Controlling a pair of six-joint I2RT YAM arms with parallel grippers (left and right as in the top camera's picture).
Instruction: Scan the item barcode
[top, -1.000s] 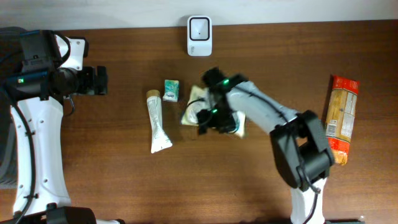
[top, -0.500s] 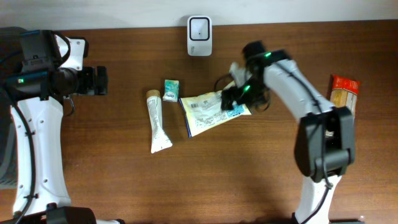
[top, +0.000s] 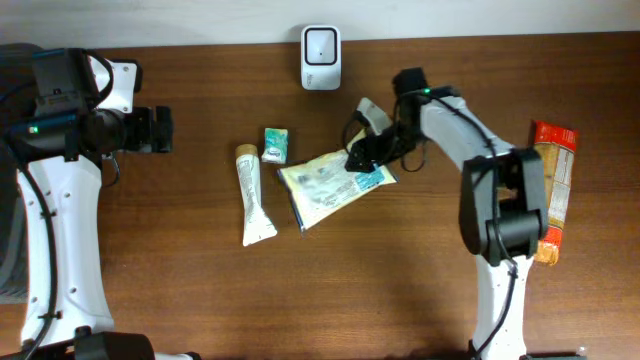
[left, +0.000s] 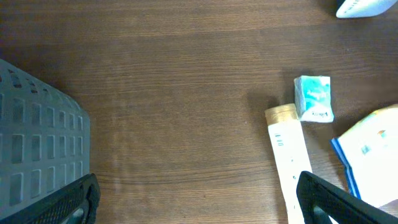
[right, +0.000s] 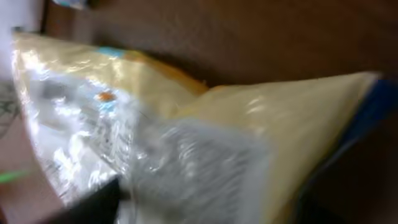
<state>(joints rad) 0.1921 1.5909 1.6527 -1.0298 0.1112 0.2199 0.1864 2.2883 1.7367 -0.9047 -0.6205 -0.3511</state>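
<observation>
Brown table (top: 200, 300) — tube (top: 253, 197) and packet (top: 275, 145) beside the pouch (top: 325, 185) (right gripper (top: 365, 155) still open at its edge, closing) — left gripper (top: 168, 130) spread wide.

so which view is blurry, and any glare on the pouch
Right wrist: heavily blurred, with white glare streaks across the pouch, its print unreadable. Left wrist: sharp, wood grain of the table crisp. Overhead: sharp, evenly lit, no strong glare.

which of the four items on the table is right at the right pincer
The yellow pouch with the blue edge: its end lies at the right pincer. The white tube and teal packet lie further left, the orange pack far right.
</observation>
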